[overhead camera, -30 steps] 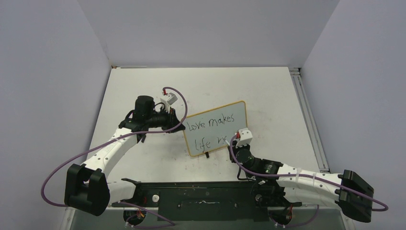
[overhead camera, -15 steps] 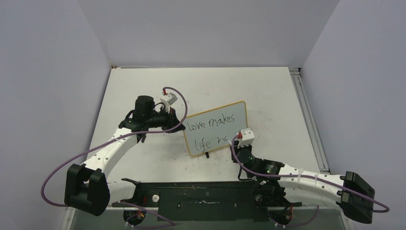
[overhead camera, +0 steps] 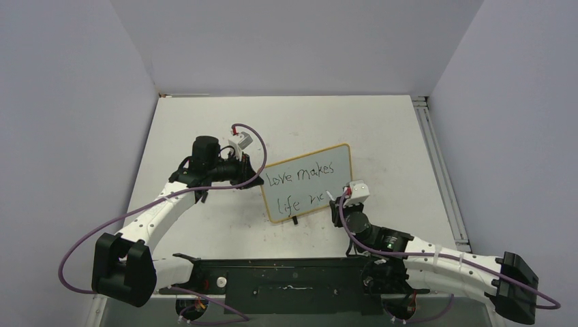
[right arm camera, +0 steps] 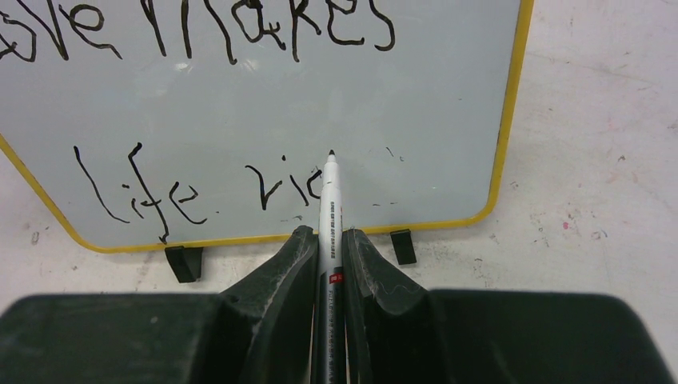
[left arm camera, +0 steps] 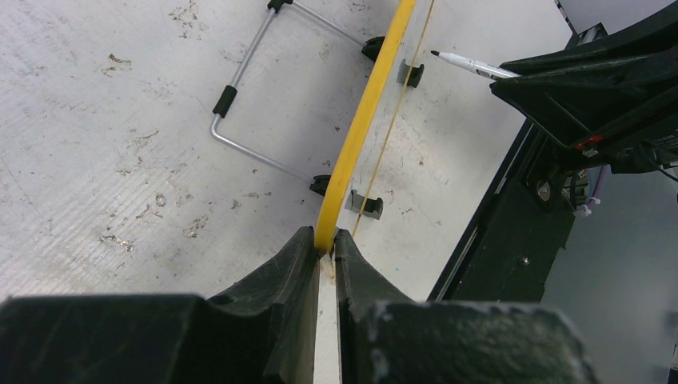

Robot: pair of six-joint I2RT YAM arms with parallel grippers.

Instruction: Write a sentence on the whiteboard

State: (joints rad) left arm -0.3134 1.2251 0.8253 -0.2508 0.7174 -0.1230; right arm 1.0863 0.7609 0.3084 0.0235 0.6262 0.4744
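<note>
My left arm reaches, elbow bent, across the scuffed white table [overhead camera: 204, 129]; my left gripper [left arm camera: 326, 244] pinches the left edge of the upright whiteboard [overhead camera: 307, 187], which stands mid-table, pale and glossy in a rounded yellow frame; my right arm stretches low; my right gripper [right arm camera: 329, 240] clamps a slim white marker [right arm camera: 330, 192], black tip near the thin-stroked sentence [overhead camera: 300, 174], "Love makes life ric".
</note>
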